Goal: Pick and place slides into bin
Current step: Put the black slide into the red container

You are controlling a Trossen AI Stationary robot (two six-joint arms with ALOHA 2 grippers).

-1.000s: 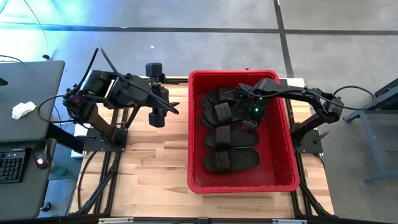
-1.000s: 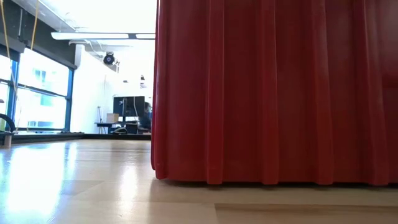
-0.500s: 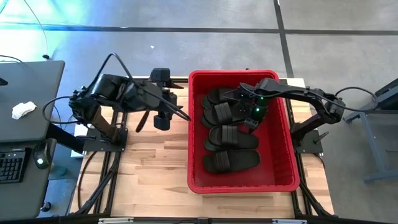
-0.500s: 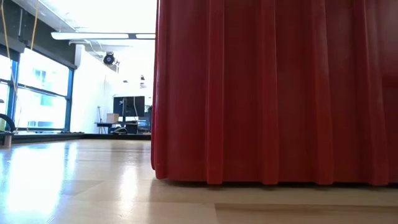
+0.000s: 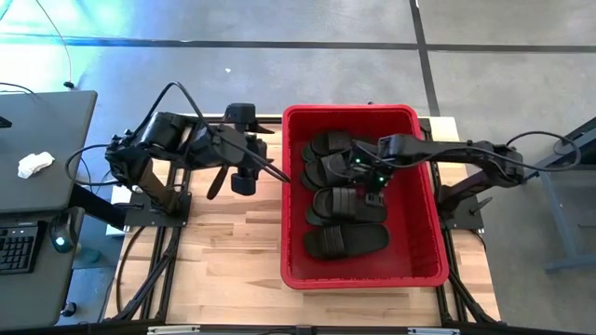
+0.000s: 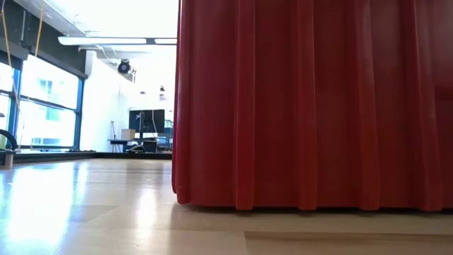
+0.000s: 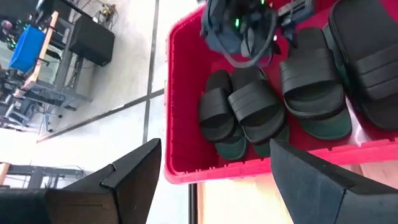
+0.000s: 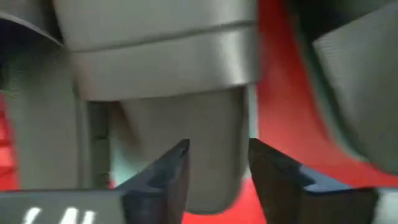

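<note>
We see the slides lying inside the red bin on the wooden table. The right gripper reaches among them — fingers parted around nothing. The left gripper hovers beside the bin, spread wide and empty.

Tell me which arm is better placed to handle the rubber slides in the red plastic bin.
Right: the right gripper hangs inside the bin over the slides; the left gripper waits outside.

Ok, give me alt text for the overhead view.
A red bin on a wooden table holds several dark slides. The right tool reaches in over them; the left tool hovers open beside the bin.
</note>
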